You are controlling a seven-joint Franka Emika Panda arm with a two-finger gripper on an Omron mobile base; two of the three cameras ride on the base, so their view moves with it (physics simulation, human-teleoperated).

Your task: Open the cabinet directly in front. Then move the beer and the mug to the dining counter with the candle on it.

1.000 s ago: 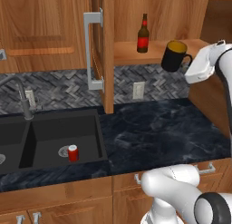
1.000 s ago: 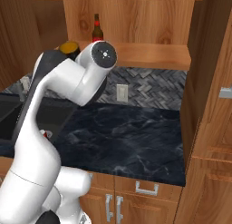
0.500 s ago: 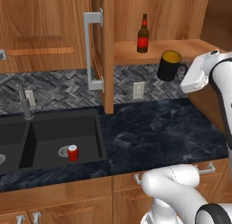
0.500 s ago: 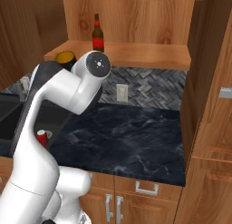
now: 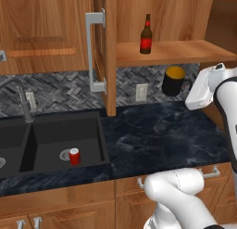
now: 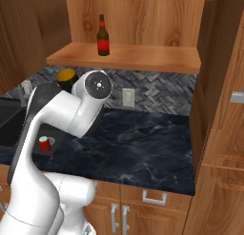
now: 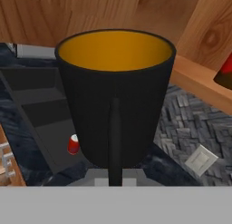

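Holding: the end effector [image 7: 115,175] is clamped tight on the loop handle of the mug [image 5: 174,80], the handle running straight up the middle of the hand view.
Mug position: carried in the air, below the front edge of the cabinet shelf [image 5: 185,51] and above the black marbled counter [image 5: 157,135], touching neither.
Mug axis: close to upright in the left base view, yellow-orange inside facing up; the handle faces the hand, which sits on its right in that view.
Beer: the beer [image 5: 146,35] stands upright on the shelf of the open cabinet [image 5: 104,56], above the mug and to its left in the left base view, well apart from the end effector.
Elsewhere: a red can [image 5: 74,156] sits in the black sink [image 5: 51,140], far to the left.
Deciding relation: the mug already sits in front of the hand, so my judgement is that the coming move depends on carrying it away from the cabinet, keeping its mouth upward; neither the dining counter nor the candle can be placed from here.
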